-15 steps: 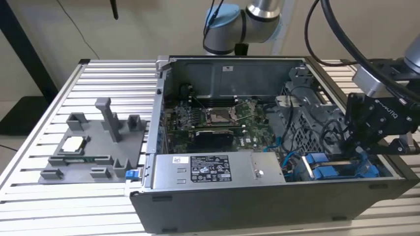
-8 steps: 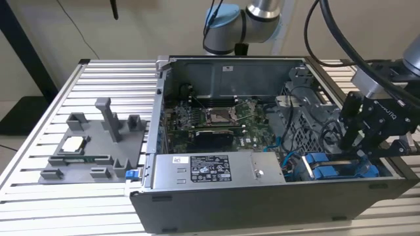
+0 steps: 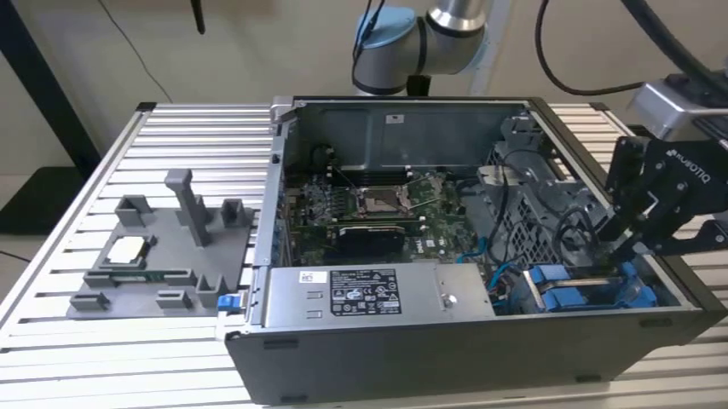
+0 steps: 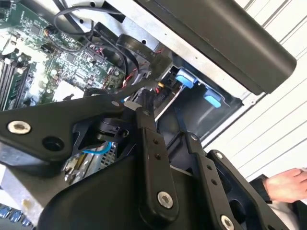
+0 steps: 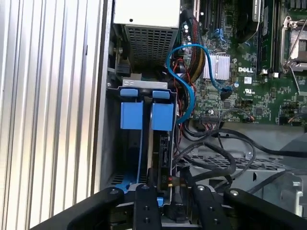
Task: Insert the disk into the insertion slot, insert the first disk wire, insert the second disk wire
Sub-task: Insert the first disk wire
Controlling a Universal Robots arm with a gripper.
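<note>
Gripper (image 4: 137, 106): black linkages crowd both wrist views. The jaws are part open, with nothing in their hold.
Table (image 3: 68, 358): slatted aluminium top that carries everything, running out to the left, right and bottom edges of the exterior view.
Computer case (image 3: 455, 362): lies open-sided at the centre and right of the exterior view, its interior facing up.
Power-supply box (image 3: 364, 294): labelled silver box along the case's near wall, at lower centre of the exterior view.
Motherboard (image 3: 364, 204): green board at the centre of the case.
Insertion slot (image 5: 111, 143): drive bay in the case corner at the lower right of the exterior view, where the arm reaches down.
Disk (image 5: 165, 146): stands on edge inside the slot in its blue carrier (image 5: 162, 116), just beside a second blue carrier. It appears fully seated.
Blue cable (image 5: 189, 45): loops from the motherboard toward the bay. Where it ends I cannot tell.
Disk wire (image 5: 169, 182): black plug with thin leads, sitting just beside the disk's exposed end. Whether it touches the socket is hidden.
Step in hand: the disk looks to be in, so this reads as a wire insertion. Whether it is the first or second wire I cannot tell.
What it calls for: by my judgement, the plug must line up squarely with the disk's socket and be pushed straight along it, keeping clear of the crowded wiring.
</note>
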